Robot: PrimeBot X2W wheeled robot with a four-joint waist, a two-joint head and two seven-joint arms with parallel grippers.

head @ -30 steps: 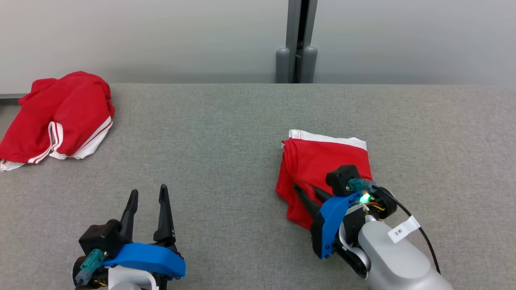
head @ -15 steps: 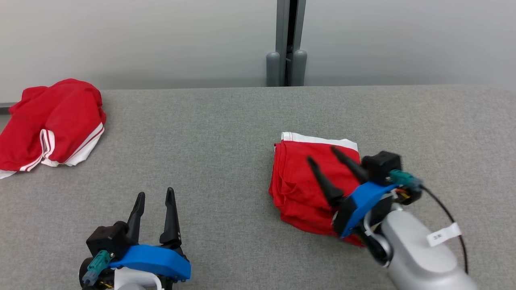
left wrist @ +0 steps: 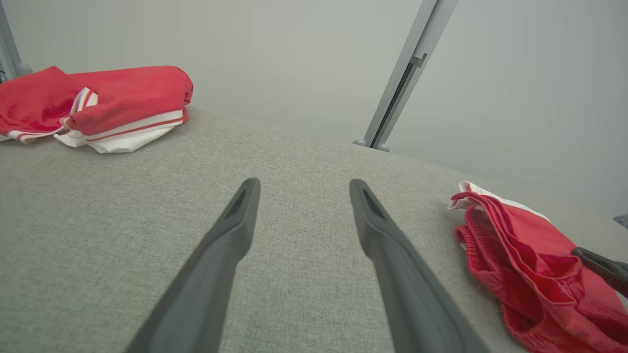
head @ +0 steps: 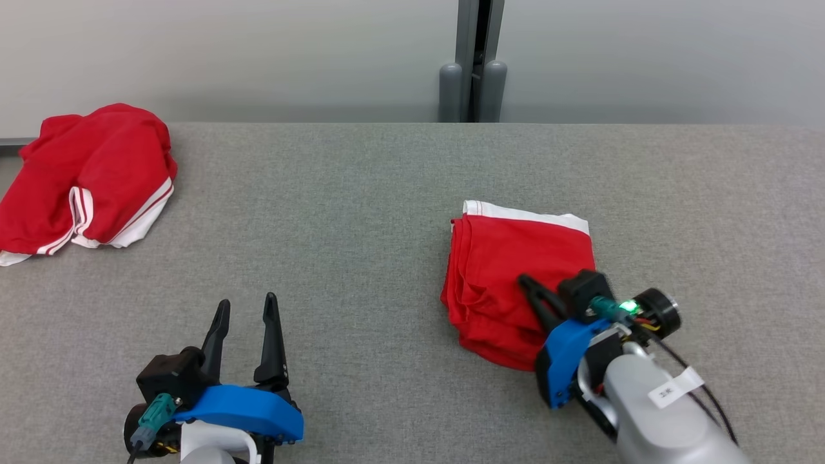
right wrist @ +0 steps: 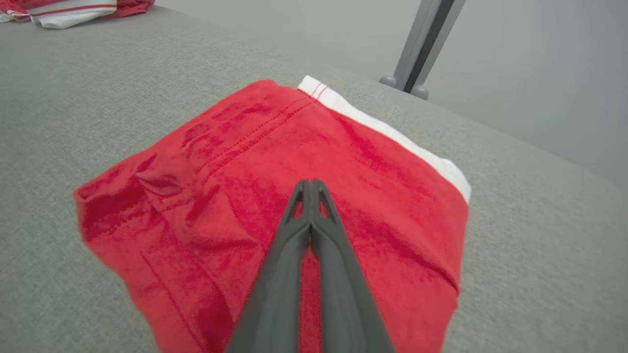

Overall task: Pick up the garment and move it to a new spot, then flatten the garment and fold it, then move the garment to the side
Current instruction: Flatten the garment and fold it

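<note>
Red garments x2, folded garment (head: 509, 264) centre-right, crumpled garment (head: 97, 167) upper left; right gripper (head: 525, 283) has snapped together since before, left gripper (head: 247, 306) apart.

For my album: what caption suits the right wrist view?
Shut right fingers point across a folded red garment, white-edged, on a grey table.
</note>
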